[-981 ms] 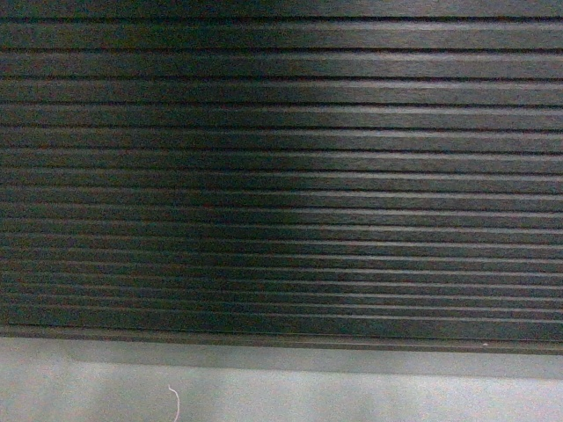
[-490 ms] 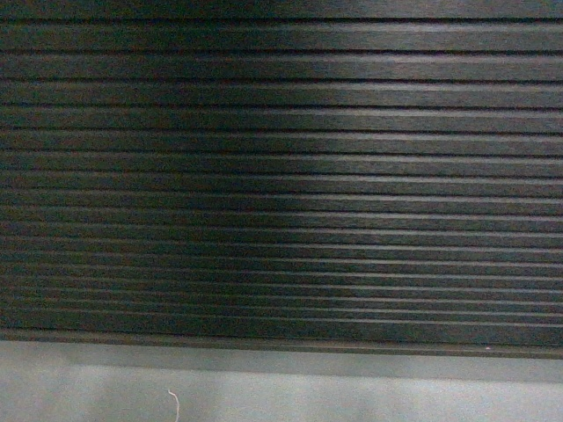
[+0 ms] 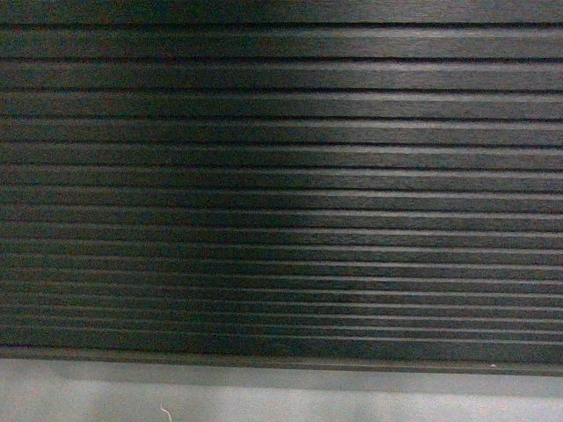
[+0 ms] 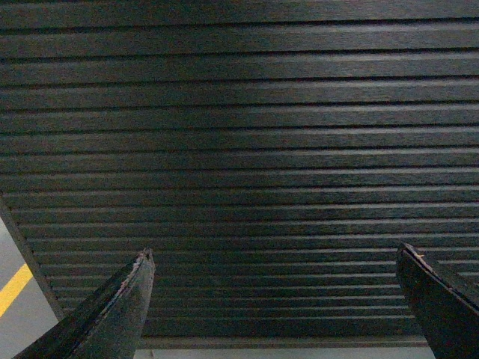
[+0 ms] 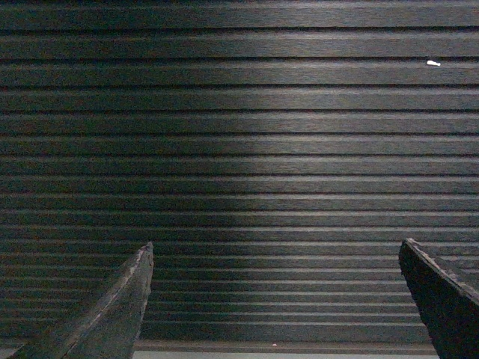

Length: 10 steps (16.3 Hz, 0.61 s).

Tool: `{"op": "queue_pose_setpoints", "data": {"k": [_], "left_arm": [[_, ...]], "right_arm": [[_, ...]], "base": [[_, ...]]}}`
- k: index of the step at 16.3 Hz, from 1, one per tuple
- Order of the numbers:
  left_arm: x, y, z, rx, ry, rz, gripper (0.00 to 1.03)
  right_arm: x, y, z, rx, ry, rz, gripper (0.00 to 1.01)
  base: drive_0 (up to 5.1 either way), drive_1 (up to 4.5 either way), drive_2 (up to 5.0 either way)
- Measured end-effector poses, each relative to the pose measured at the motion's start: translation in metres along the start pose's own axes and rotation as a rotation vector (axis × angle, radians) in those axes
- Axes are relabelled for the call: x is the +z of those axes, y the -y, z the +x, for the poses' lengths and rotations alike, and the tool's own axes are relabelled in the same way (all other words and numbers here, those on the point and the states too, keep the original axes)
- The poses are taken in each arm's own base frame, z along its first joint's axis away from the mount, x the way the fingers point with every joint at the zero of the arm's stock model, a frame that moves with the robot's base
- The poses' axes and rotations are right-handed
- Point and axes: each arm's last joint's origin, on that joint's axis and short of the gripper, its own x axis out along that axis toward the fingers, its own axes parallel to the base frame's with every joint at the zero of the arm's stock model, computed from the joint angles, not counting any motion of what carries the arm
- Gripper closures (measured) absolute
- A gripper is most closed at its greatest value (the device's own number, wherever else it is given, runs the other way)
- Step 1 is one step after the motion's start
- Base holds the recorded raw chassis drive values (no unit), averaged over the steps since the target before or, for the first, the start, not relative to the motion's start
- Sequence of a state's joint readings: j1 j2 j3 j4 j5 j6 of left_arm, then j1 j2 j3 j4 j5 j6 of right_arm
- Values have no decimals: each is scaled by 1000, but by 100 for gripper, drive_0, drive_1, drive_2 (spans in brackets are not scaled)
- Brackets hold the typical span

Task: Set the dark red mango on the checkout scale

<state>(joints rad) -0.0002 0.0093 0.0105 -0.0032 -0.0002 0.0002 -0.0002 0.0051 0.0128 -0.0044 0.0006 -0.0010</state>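
Checkout's dark ribbed front panel (image 3: 281,176) filled every view w/ countertop cut off; left gripper (image 4: 273,258) & right gripper (image 5: 275,254) faced it, fingers spread wide, empty.

There is one checkout (image 3: 281,176), and only its dark front with long ribs shows. The ribs are too many and too close to count well. There is one grey floor (image 3: 352,400), near the bottom. One thin white thread (image 3: 165,413) lies on the floor at the near left. One yellow line (image 4: 13,288) is on the floor at the far left in the left wrist view. One tiny white speck (image 5: 433,63) sits on the ribs at the upper right in the right wrist view. There are two grippers, the left gripper (image 4: 277,258) and the right gripper (image 5: 277,254), and each has two dark fingers spread wide.
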Motion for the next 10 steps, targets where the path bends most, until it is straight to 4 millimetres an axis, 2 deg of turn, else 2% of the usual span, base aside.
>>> {"op": "queue_pose_setpoints", "data": {"k": [10], "left_arm": [[0, 0, 0, 0, 0, 0, 5]], "right_arm": [[0, 0, 0, 0, 0, 0, 3]], "base": [[0, 0, 0]]}}
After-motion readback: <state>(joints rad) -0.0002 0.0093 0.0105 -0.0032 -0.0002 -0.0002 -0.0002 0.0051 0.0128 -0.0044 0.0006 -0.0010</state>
